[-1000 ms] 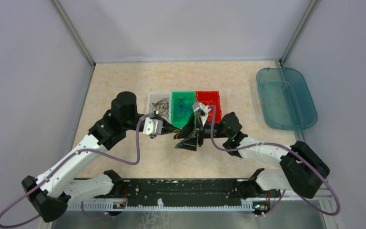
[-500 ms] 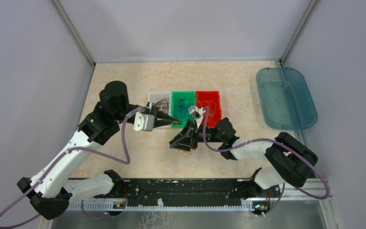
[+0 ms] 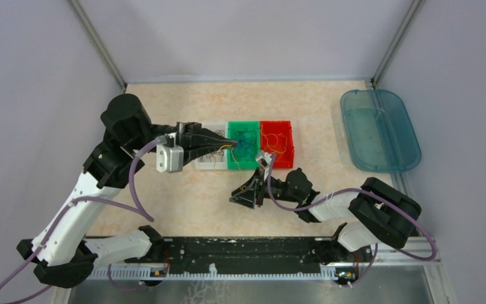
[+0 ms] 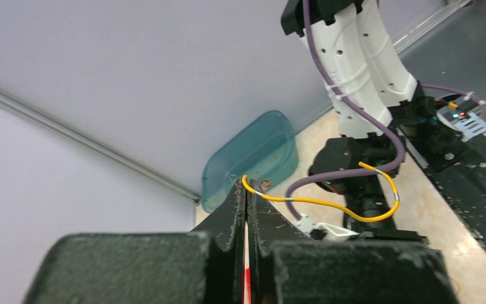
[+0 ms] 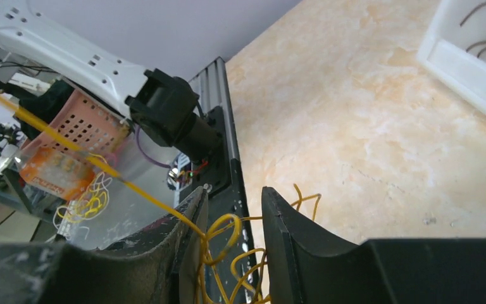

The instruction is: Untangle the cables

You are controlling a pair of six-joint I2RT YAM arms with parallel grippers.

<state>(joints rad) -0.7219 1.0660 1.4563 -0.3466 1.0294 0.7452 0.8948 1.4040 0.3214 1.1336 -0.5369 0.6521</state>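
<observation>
My left gripper [image 3: 231, 144] hangs over the white bin [image 3: 204, 164] and the green bin [image 3: 243, 158]. It is shut on one yellow cable [image 4: 329, 204], which loops free from its tips [image 4: 248, 187]. My right gripper [image 3: 239, 195] lies low over the table in front of the bins, pointing left. Its jaws [image 5: 233, 209] stand narrowly apart around a curly yellow-orange bundle [image 5: 224, 244]. One straight strand [image 5: 69, 149] runs off to the upper left. Brown cables [image 3: 214, 154] lie in the white bin, blue ones [image 3: 245, 142] in the green bin, and yellow-orange ones [image 3: 276, 145] in the red bin [image 3: 285, 130].
A teal oval tray [image 3: 380, 130] sits at the back right by the wall. The black rail [image 3: 240, 250] with both arm bases runs along the near edge. Grey walls close in the left, back and right sides.
My left arm has lifted its gripper, with the yellow cable, up over the bins. My right gripper has dropped lower and nearer, away from the bins.
</observation>
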